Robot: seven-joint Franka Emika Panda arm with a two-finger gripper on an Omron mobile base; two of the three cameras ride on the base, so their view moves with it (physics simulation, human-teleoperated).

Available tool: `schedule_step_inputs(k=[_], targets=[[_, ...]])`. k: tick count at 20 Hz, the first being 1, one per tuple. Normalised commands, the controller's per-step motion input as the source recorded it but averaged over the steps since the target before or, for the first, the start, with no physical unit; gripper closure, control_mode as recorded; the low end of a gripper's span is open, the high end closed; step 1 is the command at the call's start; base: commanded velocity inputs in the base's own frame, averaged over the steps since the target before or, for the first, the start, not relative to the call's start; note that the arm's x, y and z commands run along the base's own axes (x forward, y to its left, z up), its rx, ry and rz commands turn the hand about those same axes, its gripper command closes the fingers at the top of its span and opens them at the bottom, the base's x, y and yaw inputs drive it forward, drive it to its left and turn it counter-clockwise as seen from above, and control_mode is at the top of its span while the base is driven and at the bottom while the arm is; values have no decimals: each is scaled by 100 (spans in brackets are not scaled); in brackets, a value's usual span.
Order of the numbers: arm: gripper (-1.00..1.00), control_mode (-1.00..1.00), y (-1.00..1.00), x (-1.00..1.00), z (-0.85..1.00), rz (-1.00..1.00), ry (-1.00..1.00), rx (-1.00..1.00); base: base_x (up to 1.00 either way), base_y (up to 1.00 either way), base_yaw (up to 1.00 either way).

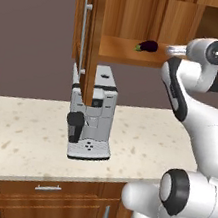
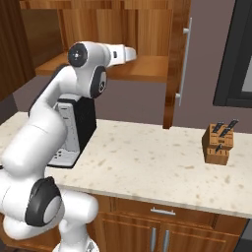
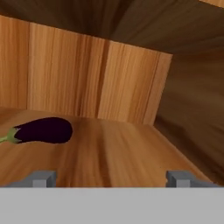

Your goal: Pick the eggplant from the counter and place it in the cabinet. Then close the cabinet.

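Lying on the cabinet (image 1: pixel 132 18) shelf, the eggplant (image 3: pixel 43 130) is placed; gripper (image 3: pixel 111 178) spread wide, empty. Advise drawing the hand straight out, clear of the shelf, before swinging either door (image 2: pixel 177 64) shut

Soft, even rendered light; slightly blurry, faint shadows, no glare.

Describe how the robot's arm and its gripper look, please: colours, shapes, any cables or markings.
The arm is glossy white, built of rounded tubular links with dark grey bands and round dark caps at the joints. No cables or markings show. The gripper has two small, blocky grey fingertips.
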Motion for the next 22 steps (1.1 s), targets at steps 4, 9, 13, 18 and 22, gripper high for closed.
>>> schedule_step_inputs(k=[4, 9, 13, 18, 22], targets=[[-100, -100, -2, -100, 13, -5, 13, 6, 0, 0, 0], [-100, -100, -2, -100, 0, -3, 11, 7, 0, 0, 0], [-100, -100, -17, -100, 0, -2, 2, 13, 0, 0, 0], [-100, -100, -25, -100, 0, -2, 0, 23, 0, 0, 0], [-100, -100, -19, -100, 0, -10, -10, 21, 0, 0, 0]])
